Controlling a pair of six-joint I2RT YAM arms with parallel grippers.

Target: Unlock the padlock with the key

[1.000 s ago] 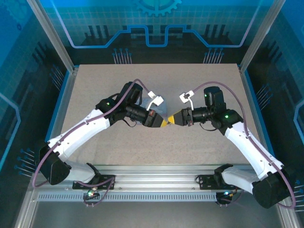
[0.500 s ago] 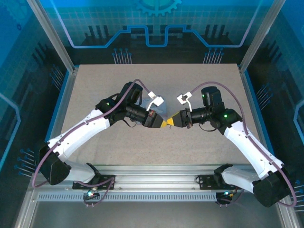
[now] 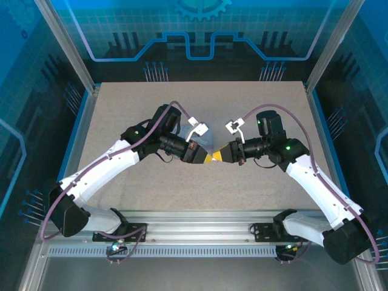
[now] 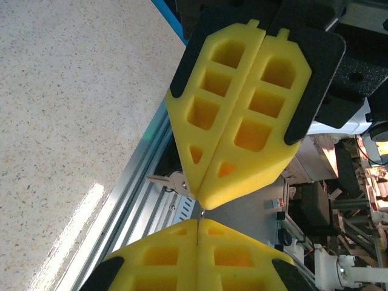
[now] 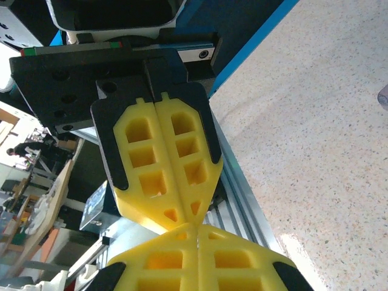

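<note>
Peering through the left wrist camera, I can make out the key [image 4: 165,179] as a small grey sliver poking sideways from behind the tip of the right tool [image 4: 202,203]. Its head is tucked behind that tool, so I cannot tell whether it is pinched there or only sits behind it. The right tool's fingers are pressed together along their whole seam. The left tool [image 4: 198,222] is cut off at the bottom of that view, its two fingers also pressed together, with nothing I can see between them. The right wrist camera shows the same closed seam on it. A pale blue-grey shape [image 3: 204,147] lies on the bench [image 3: 254,109] under the left wrist. It is mostly covered by the arm, and I cannot say what it is.

From overhead, both arms reach inward from their bases, elbows bent outward, forearms roughly level above the middle of the bench. The two tools point at each other tip to tip, touching or very nearly so.
</note>
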